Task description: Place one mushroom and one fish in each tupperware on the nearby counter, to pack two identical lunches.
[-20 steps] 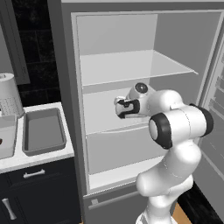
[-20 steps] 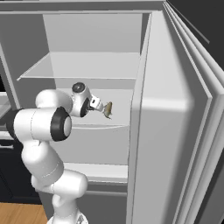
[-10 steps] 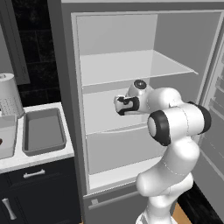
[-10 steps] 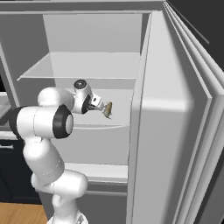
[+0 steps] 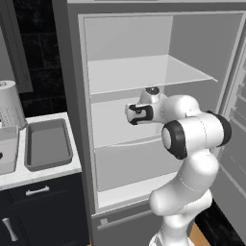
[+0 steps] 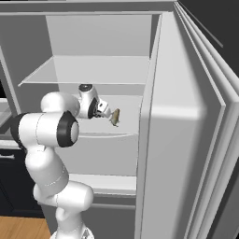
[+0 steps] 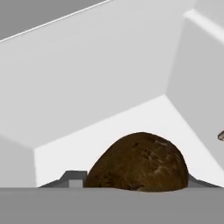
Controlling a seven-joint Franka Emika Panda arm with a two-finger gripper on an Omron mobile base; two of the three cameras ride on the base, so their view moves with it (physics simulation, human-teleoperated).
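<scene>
The arm reaches deep into the open fridge [image 5: 144, 57], its hand level with the middle shelf [image 5: 115, 129]. In the hand view a round brown mushroom [image 7: 139, 164] sits right between the fingers [image 7: 131, 186], close up against the camera, resting on the white shelf floor. One finger [image 7: 74, 178] shows just left of the mushroom, another peeks out just right of it. Whether the pads are pressing on the cap or standing a hair off it, I cannot tell; the fingers flank the mushroom on both sides.

From the right base view, a slim grey-olive fish [image 6: 115, 117] lies on that same middle shelf, just beyond the hand, toward the door side [image 6: 186, 140]. A sliver of it shows at the right edge of the hand view, well to the right of the mushroom.

Left of the fridge, the white bench [image 5: 43, 170] carries a grey tupperware [image 5: 47, 145], open and sitting flat. A white cylindrical thing [image 5: 10, 103] stands behind it near the wall. Dark cabinets [image 5: 38, 211] with silver handles sit below the bench.
</scene>
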